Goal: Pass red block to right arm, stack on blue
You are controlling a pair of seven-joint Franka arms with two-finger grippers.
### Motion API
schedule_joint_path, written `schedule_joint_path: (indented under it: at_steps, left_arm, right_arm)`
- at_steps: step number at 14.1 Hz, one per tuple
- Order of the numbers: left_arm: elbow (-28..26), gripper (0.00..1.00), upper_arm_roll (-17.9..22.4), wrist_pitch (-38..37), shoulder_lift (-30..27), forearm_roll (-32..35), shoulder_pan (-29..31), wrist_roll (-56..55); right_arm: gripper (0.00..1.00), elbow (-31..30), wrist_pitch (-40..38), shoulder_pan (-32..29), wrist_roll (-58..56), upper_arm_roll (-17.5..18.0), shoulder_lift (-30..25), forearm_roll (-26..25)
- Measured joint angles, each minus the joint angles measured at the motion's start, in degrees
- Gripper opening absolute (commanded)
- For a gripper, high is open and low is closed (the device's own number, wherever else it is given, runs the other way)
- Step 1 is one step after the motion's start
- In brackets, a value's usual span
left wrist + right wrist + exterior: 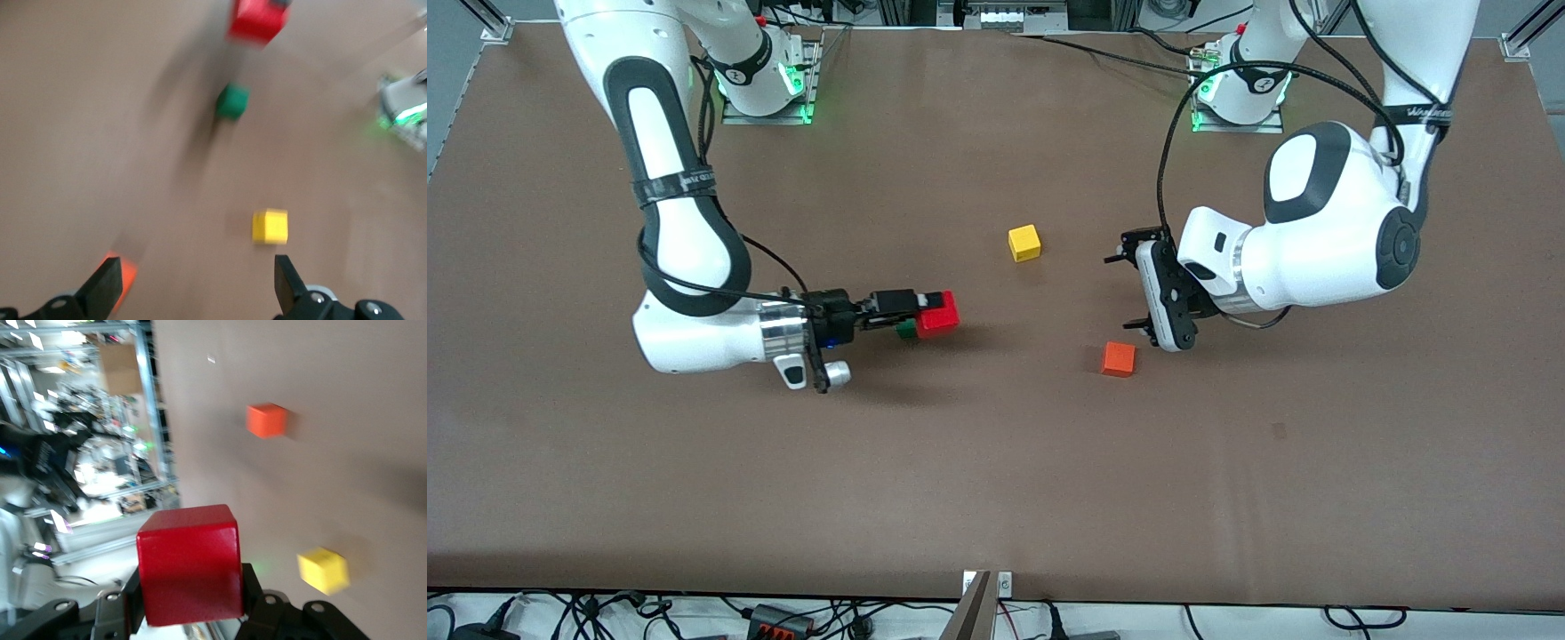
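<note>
The right gripper (947, 311), clamped on the red block (937, 314), hangs above the green cube (906, 330) toward the right arm's end of the table (996, 480). The left gripper (1125, 292), jaws apart, hangs between 2 cubes: the yellow cube (1024, 243), nearer the table's base edge, and the orange cube (1118, 359), nearer the front camera.

High front view, two wrist close-ups

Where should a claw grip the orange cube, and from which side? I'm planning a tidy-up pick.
From straight above, closing on two opposite vertical faces. The orange cube sits flat on the table, turned slightly askew, so the claw should probably rotate to match its faces. Nothing crowds it; the open left claw is closest.
</note>
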Motion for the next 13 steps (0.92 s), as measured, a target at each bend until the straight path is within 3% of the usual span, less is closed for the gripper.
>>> schedule_joint_path:
  at_steps: [3, 7, 13]
  left_arm:
    - [2.9, 1.00, 0.4, -5.8, 0.0, 12.2, 1.0, -9.9]
    - [6.8, 1.00, 1.1, -12.5, 0.0, 23.2, 3.4, -23.4]
    - [10.7, 1.00, 3.3, -17.7, -1.6, 26.8, 4.4, -39.0]
  right_arm:
    - [0.03, -1.1, -4.8, -5.1, -0.1, -0.2, -1.6, -14.6]
    - [0.03, -0.9, -5.9, -9.4, -0.7, -0.2, -1.9, -32.4]
    - [0.03, 2.2, -6.1, -9.4, -0.7, -1.4, -3.3, -48.5]
